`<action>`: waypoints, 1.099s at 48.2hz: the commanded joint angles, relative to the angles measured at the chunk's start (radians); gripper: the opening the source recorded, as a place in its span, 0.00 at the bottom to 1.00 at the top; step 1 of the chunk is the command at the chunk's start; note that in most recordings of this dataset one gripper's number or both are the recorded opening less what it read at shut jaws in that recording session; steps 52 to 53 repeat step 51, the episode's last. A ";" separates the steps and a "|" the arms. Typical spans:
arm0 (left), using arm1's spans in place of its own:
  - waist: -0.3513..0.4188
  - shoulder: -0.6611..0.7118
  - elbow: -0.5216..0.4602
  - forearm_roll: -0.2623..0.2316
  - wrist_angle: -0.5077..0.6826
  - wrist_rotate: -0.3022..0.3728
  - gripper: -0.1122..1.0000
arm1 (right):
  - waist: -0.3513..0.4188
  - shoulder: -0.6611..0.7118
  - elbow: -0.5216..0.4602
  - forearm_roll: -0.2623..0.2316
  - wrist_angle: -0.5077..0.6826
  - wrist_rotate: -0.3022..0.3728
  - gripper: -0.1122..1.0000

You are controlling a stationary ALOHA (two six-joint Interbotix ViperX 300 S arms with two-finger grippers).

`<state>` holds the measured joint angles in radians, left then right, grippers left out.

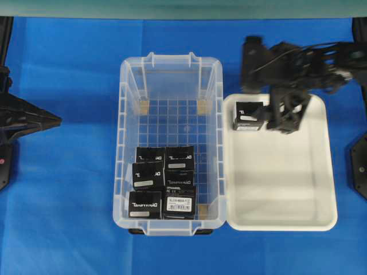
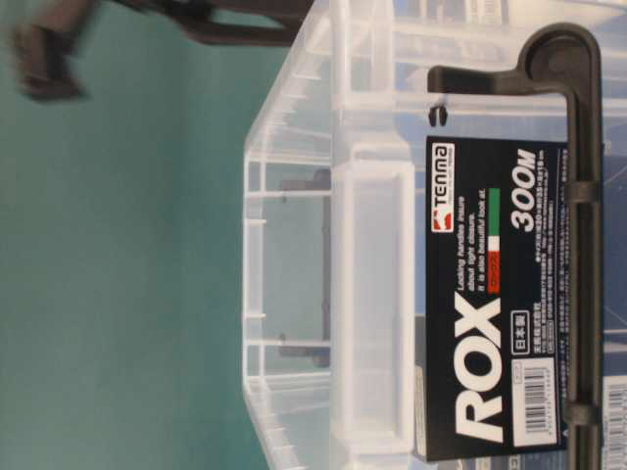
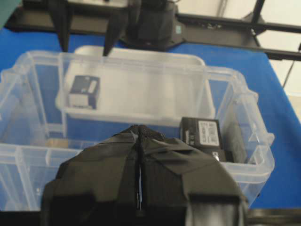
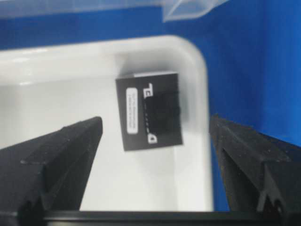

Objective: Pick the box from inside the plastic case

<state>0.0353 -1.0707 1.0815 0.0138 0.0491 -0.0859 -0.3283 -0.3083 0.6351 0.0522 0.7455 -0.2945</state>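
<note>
Right gripper (image 1: 274, 114) upper right of overhead view, fingers spread wide and empty, black box (image 1: 249, 116) lying free in white tray's (image 1: 287, 195) top-left corner, other boxes (image 1: 164, 182) in clear plastic case (image 1: 129, 86), left gripper (image 1: 54, 120) pressed together at left edge.

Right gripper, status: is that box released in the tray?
Right gripper open, box lying free in white tray. Left gripper shut, idle. Remaining boxes in plastic case. Nothing obstructing.

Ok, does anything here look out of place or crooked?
Only slightly: one box lies in the corner of the white tray, turned a little askew to its walls, below the open right gripper. The other boxes sit packed in the plastic case; nothing looks spilled or damaged.
</note>
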 commanded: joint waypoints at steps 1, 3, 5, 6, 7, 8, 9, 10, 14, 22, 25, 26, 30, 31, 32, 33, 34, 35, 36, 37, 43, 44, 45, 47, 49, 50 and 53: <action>0.000 0.005 -0.028 0.002 -0.005 0.000 0.05 | 0.003 -0.094 -0.031 -0.002 0.021 0.009 0.93; 0.000 0.005 -0.028 0.002 -0.005 0.000 0.05 | 0.005 -0.132 -0.038 -0.002 0.028 0.015 0.93; 0.000 0.005 -0.028 0.002 -0.006 0.000 0.05 | 0.006 -0.167 -0.046 0.000 0.029 0.025 0.93; 0.000 0.005 -0.028 0.002 -0.006 0.000 0.05 | 0.011 -0.195 -0.051 -0.002 0.031 0.032 0.93; 0.002 0.005 -0.028 0.002 -0.005 0.000 0.05 | 0.014 -0.213 -0.052 -0.002 0.029 0.037 0.93; 0.002 0.005 -0.028 0.002 -0.005 0.000 0.05 | 0.015 -0.230 -0.055 -0.002 0.028 0.041 0.93; 0.000 0.005 -0.028 0.002 -0.005 0.000 0.05 | 0.018 -0.245 -0.054 -0.002 0.026 0.046 0.93; 0.000 0.005 -0.028 0.002 -0.005 0.000 0.05 | 0.021 -0.264 -0.054 -0.002 0.023 0.052 0.93; 0.000 0.006 -0.028 0.002 -0.005 0.000 0.05 | 0.041 -0.330 -0.044 0.002 0.008 0.064 0.93; 0.000 0.008 -0.026 0.002 -0.005 0.000 0.05 | 0.086 -0.445 0.023 0.005 -0.049 0.089 0.93; 0.000 0.008 -0.026 0.002 -0.005 0.000 0.05 | 0.100 -0.480 0.044 0.005 -0.083 0.095 0.93; 0.000 0.008 -0.026 0.002 -0.005 0.000 0.05 | 0.106 -0.491 0.049 0.005 -0.097 0.098 0.93; 0.000 0.009 -0.026 0.002 -0.005 0.002 0.05 | 0.124 -0.534 0.071 0.005 -0.158 0.109 0.93; 0.000 0.008 -0.026 0.002 -0.005 0.002 0.05 | 0.129 -0.543 0.078 0.006 -0.175 0.112 0.93; 0.000 0.009 -0.026 0.002 -0.006 0.002 0.05 | 0.133 -0.554 0.083 0.005 -0.192 0.115 0.93; 0.000 0.009 -0.026 0.000 -0.005 0.000 0.05 | 0.140 -0.563 0.091 0.005 -0.209 0.118 0.93; 0.000 0.009 -0.026 0.002 -0.005 0.002 0.05 | 0.144 -0.572 0.097 0.005 -0.225 0.120 0.93; 0.000 0.009 -0.026 0.002 -0.005 0.002 0.05 | 0.152 -0.588 0.106 0.005 -0.249 0.126 0.93; 0.000 0.009 -0.026 0.002 -0.005 0.002 0.05 | 0.155 -0.595 0.114 0.005 -0.265 0.129 0.93; 0.000 0.008 -0.026 0.002 -0.005 0.002 0.05 | 0.160 -0.603 0.120 0.005 -0.279 0.132 0.93; 0.000 0.009 -0.026 0.002 -0.005 0.003 0.05 | 0.176 -0.641 0.163 0.005 -0.339 0.152 0.93; 0.000 0.009 -0.026 0.002 -0.005 0.003 0.05 | 0.178 -0.646 0.169 0.005 -0.344 0.158 0.93; 0.000 0.009 -0.025 0.002 -0.005 0.003 0.05 | 0.178 -0.649 0.175 0.006 -0.350 0.161 0.93; 0.000 0.009 -0.025 0.002 -0.005 0.003 0.05 | 0.178 -0.658 0.186 0.005 -0.354 0.172 0.93; 0.000 0.009 -0.026 0.002 -0.005 0.003 0.05 | 0.178 -0.663 0.195 0.005 -0.356 0.179 0.93; 0.000 0.009 -0.026 0.002 -0.005 0.003 0.05 | 0.178 -0.664 0.198 0.005 -0.356 0.183 0.93; 0.000 0.009 -0.026 0.002 -0.005 0.003 0.05 | 0.178 -0.666 0.199 0.005 -0.356 0.187 0.93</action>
